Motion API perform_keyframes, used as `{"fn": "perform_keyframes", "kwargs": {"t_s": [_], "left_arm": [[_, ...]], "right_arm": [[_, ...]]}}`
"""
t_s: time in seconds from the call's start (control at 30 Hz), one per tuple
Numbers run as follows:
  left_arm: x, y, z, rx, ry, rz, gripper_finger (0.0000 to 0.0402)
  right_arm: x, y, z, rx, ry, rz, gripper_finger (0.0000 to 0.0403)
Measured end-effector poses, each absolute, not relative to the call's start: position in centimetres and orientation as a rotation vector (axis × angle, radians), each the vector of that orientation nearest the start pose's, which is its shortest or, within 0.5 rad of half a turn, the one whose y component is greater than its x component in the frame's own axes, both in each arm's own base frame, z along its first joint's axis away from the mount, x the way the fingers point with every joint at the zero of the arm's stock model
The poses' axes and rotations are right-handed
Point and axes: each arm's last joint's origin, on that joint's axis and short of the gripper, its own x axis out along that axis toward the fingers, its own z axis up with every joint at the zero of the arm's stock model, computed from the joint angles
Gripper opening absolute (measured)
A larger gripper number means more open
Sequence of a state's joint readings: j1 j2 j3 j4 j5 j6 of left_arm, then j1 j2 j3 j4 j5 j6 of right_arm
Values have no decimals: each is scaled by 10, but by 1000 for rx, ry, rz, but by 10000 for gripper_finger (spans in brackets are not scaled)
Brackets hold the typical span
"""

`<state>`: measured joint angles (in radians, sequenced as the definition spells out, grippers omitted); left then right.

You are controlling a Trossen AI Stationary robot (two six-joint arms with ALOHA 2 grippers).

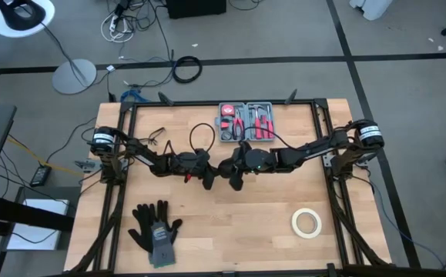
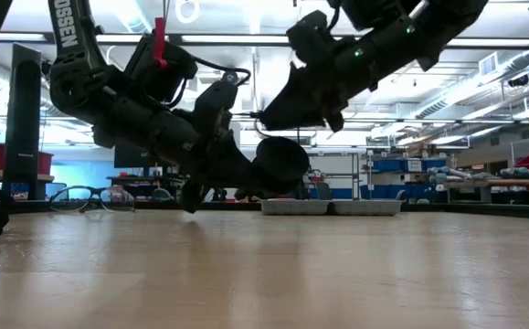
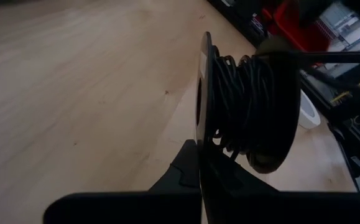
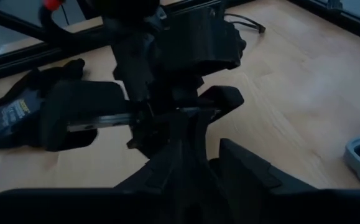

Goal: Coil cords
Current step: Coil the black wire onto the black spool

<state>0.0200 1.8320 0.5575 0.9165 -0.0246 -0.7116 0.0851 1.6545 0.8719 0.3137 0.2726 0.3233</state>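
Note:
The cord is a thin black wire wound in many turns point(image 3: 248, 99) on a round black disc point(image 3: 203, 93), which shows as a dark round shape point(image 2: 280, 164) in the low view. A slack loop of my left arm's own cable stands up toward the far edge. My left gripper point(image 1: 207, 175) is shut on the disc at mid-table. My right gripper point(image 1: 234, 173) faces it from the right and a little higher point(image 2: 287, 110). Its fingers stand open point(image 4: 214, 149) just before the wound cord. Whether they touch the cord does not show. My left gripper pinches the disc's thin rim point(image 3: 202, 163) between its two fingers, coming at it slanting down from the table's left. The disc stands on edge with the wound cord on the side toward the right arm. It is held clear of the tabletop.
A grey tray of red-handled tools point(image 1: 246, 121) sits at the far edge, eyeglasses point(image 1: 157, 138) at the far left. Black gloves point(image 1: 155, 227) lie near the front left and a white tape roll point(image 1: 306, 222) near the front right. Bare wood lies between them.

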Motion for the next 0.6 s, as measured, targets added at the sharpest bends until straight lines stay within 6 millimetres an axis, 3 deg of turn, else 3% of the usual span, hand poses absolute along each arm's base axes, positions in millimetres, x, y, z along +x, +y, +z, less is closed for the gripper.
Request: {"fn": "perform_keyframes", "kwargs": {"t_s": [0.37, 0.6], "left_arm": [[307, 7, 107, -703, 330, 170, 0], [307, 7, 108, -703, 329, 168, 0]], "right_arm": [[310, 23, 214, 182, 593, -280, 132], [289, 24, 176, 235, 528, -285, 129]]}}
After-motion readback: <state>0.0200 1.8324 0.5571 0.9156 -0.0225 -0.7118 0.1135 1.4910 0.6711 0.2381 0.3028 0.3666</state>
